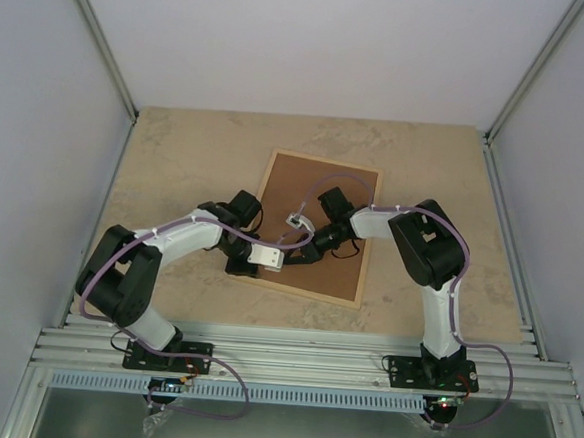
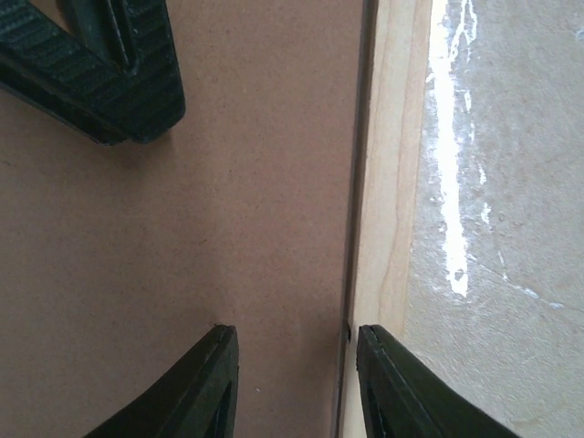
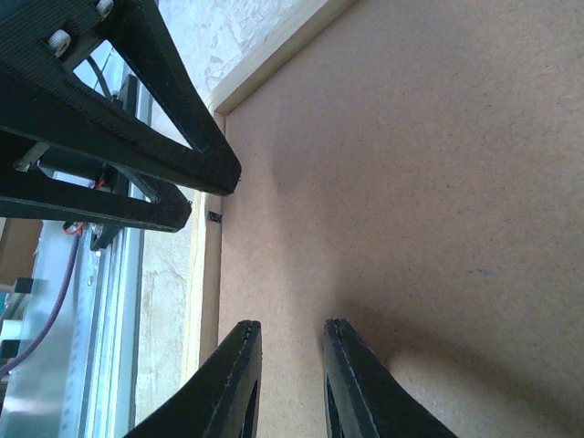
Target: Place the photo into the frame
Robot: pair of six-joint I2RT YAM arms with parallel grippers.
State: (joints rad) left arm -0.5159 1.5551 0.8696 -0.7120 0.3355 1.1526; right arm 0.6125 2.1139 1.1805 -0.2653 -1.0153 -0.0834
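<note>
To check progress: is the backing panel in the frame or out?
In. The brown panel lies flat inside the frame, its edge beside the wooden rim.

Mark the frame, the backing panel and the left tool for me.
frame (image 2: 388, 182), left wrist view, on the pale wooden slat.
backing panel (image 2: 228, 201), left wrist view, on its bare brown face.
left tool (image 2: 292, 338), left wrist view, midway between its fingertips.

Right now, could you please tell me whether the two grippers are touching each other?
Apart. The left wrist view shows bare backing panel between the left gripper and the right gripper.
</note>
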